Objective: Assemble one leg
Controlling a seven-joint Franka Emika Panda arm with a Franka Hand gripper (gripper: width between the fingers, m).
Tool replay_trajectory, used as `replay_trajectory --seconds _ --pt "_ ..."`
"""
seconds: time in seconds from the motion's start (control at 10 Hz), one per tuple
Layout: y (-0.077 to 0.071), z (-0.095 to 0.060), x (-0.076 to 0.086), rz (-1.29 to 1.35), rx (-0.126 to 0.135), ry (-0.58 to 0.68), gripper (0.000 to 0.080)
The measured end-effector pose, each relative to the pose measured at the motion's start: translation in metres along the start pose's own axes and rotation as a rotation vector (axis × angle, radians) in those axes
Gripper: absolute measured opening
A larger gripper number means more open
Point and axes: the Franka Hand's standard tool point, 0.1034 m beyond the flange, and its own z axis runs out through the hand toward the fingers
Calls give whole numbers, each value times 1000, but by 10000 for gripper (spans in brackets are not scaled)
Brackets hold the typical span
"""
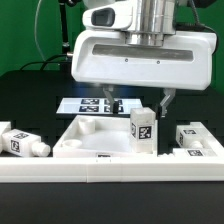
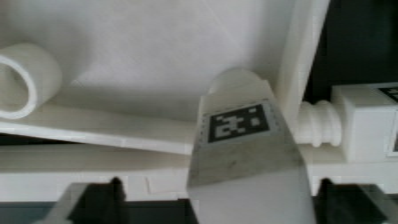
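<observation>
A small white leg (image 1: 143, 127) with a black-and-white tag stands upright near the exterior view's right side of the large white tray-like piece (image 1: 85, 135). My gripper (image 1: 140, 102) hangs just above it, with its fingers spread to either side of the leg's top. In the wrist view the leg (image 2: 240, 140) lies between the two dark fingertips (image 2: 111, 200), with a gap on each side. The gripper (image 2: 221, 208) is open and touches nothing.
A second leg (image 1: 20, 142) lies at the exterior view's left and a third (image 1: 195, 136) at its right, also seen in the wrist view (image 2: 361, 122). The marker board (image 1: 88, 104) lies behind the tray. A round socket (image 2: 18, 85) shows on the tray.
</observation>
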Motion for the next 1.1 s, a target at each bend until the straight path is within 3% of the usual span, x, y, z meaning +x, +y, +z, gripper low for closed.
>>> replay_trajectory --seconds 0.2,0.6,1.1 --pt "0 0 0 37 0 0 283" --pt "1 0 0 304 3 -1 284" --pt "3 0 -2 865 32 -20 284"
